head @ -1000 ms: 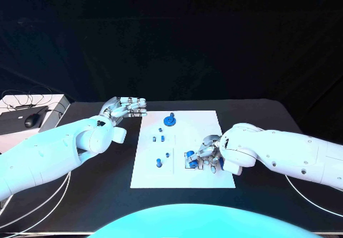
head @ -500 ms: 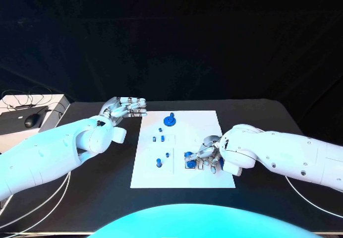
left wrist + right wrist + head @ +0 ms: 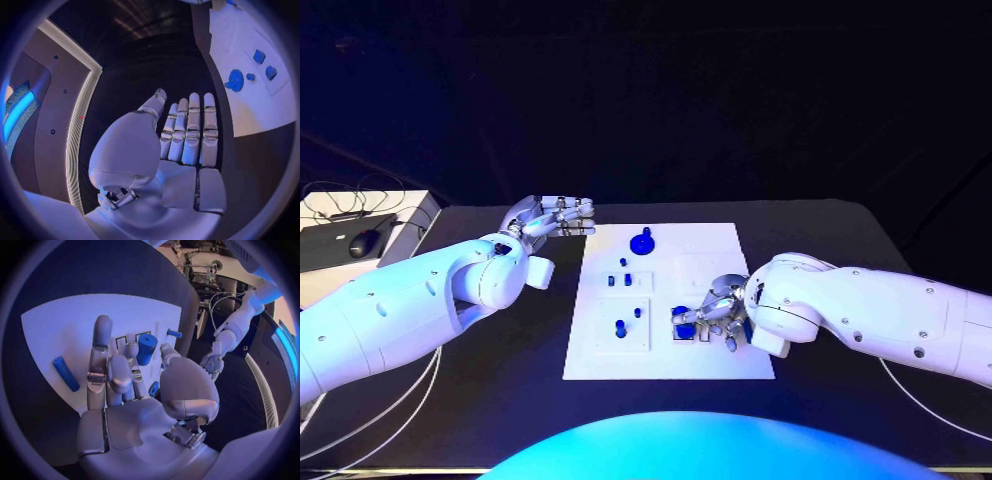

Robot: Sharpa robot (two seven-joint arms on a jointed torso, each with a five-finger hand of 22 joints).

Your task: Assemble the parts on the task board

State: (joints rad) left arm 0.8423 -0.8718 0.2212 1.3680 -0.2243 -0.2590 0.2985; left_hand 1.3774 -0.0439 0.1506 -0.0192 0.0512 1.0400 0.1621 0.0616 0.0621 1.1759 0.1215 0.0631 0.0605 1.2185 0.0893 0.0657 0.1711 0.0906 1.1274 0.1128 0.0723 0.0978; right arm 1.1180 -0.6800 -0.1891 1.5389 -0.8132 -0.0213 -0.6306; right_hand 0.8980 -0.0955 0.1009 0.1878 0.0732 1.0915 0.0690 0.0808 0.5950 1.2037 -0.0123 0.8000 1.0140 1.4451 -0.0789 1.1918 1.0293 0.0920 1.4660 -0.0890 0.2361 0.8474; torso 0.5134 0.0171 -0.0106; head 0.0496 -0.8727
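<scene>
Head view, left to right. At the far left edge, a pale grey side surface [image 3: 365, 232] carries a dark mouse [image 3: 364, 243] and cables. The left arm enters from the left; its left hand [image 3: 548, 218] rests over the black table [image 3: 502, 330] just beside the far left corner of the task board [image 3: 718, 362], apart from it. In the left wrist view this left hand [image 3: 181, 132] shows its fingers straight, laid side by side and grasping nothing. The task board, a white plate, lies at the table's centre. On it, a round blue part with a stem [image 3: 642, 241] sits near the far edge; the same part [image 3: 235, 80] appears in the left wrist view beside smaller blue pieces. Toward the middle, small blue parts [image 3: 625, 279] stand in a square recess, and 2 more blue parts [image 3: 620, 327] lie in a lower square recess. Right of these, the right hand [image 3: 720, 312] is bent down onto the board over a cluster of blue parts [image 3: 682, 326]. In the right wrist view, the right hand [image 3: 134, 390] has its fingertips closed about a blue cylinder [image 3: 147, 349], held upright over the board, while a blue bar [image 3: 65, 373] lies flat on the white surface beside the outstretched finger
</scene>
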